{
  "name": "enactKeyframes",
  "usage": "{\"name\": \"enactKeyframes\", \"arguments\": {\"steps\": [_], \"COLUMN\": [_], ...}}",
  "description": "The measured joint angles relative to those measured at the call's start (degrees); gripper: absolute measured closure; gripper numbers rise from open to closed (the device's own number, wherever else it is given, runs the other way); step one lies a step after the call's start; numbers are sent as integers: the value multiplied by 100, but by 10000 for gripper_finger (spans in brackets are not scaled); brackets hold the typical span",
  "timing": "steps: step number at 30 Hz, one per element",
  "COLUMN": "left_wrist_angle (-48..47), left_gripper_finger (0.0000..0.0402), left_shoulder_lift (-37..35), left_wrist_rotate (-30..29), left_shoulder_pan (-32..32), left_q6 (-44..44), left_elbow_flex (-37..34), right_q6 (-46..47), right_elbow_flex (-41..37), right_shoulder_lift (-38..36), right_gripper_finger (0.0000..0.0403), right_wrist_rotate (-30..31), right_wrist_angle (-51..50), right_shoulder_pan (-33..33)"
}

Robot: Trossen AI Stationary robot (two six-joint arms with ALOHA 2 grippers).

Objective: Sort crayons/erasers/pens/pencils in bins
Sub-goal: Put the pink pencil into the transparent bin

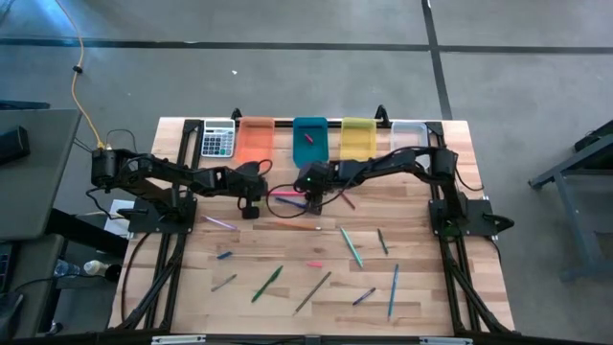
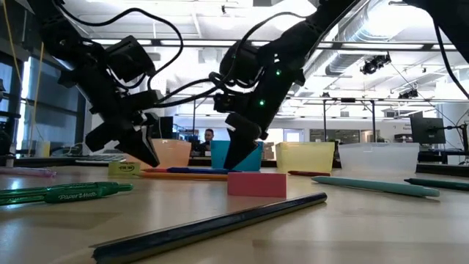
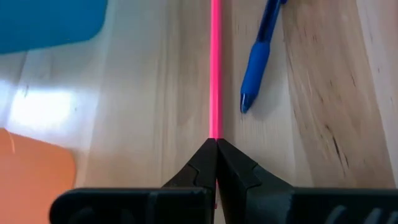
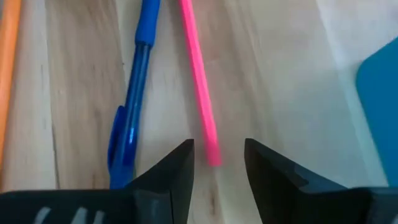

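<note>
My left gripper (image 3: pixel 216 144) pinches one thin pink stick (image 3: pixel 215 68); my right gripper (image 4: pixel 219 155), fingers apart, straddles its far end; one blue plastic pen (image 4: pixel 127 106) alongside.

Table (image 1: pixel 421 287) pale wood, smooth; bins (image 2: pixel 305 157) translucent plastic.

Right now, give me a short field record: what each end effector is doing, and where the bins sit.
left end effector: shut on pink stick, down at the table
right end effector: open, over the pink stick's other end
beside stick: blue pen
bins: orange, teal, yellow, clear, in a row at the far edge
teal bin: holds one red item
</note>
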Motion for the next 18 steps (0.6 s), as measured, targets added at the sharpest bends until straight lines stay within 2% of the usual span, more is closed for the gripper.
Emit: {"name": "enactKeyframes", "arguments": {"steps": [13,18], "left_wrist_angle": [68,68], "left_gripper_finger": [401,398], "left_shoulder_lift": [0,0], "left_wrist_rotate": [44,-62], "left_shoulder_pan": [0,2], "left_q6": [-48,-154], "left_elbow_flex": [0,0], "right_q6": [-96,-140], "right_elbow_flex": [-118,-151], "right_shoulder_lift": [35,108], "right_gripper_finger": [270,299], "right_wrist_rotate": [33,-42], "right_wrist_angle": [71,186], "right_shoulder_pan": [-28,-28]}}
